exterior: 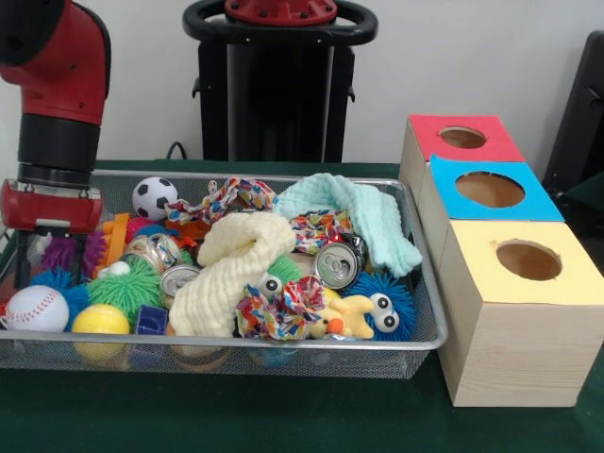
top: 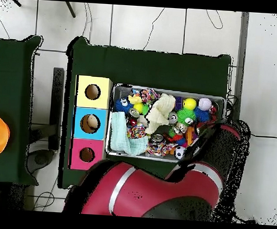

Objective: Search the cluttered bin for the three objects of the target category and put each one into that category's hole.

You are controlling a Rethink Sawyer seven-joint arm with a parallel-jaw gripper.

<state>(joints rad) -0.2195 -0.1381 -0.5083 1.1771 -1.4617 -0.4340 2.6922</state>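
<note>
Inside the blue box (top: 90,123), overhead only, something pale.

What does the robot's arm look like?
The arm is thick and rounded, shiny red with a black band round it and a red block below. From above, the arm looks like a big red tube with a pale grey stripe and black parts. Its gripper's fingers are dark.

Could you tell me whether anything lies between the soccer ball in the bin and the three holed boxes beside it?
Yes. Between the soccer ball and the boxes lie heaped clutter: a mint cloth, a cream cloth and a can, then the mesh bin's end wall. A lift above the pile would probably clear them.
</note>
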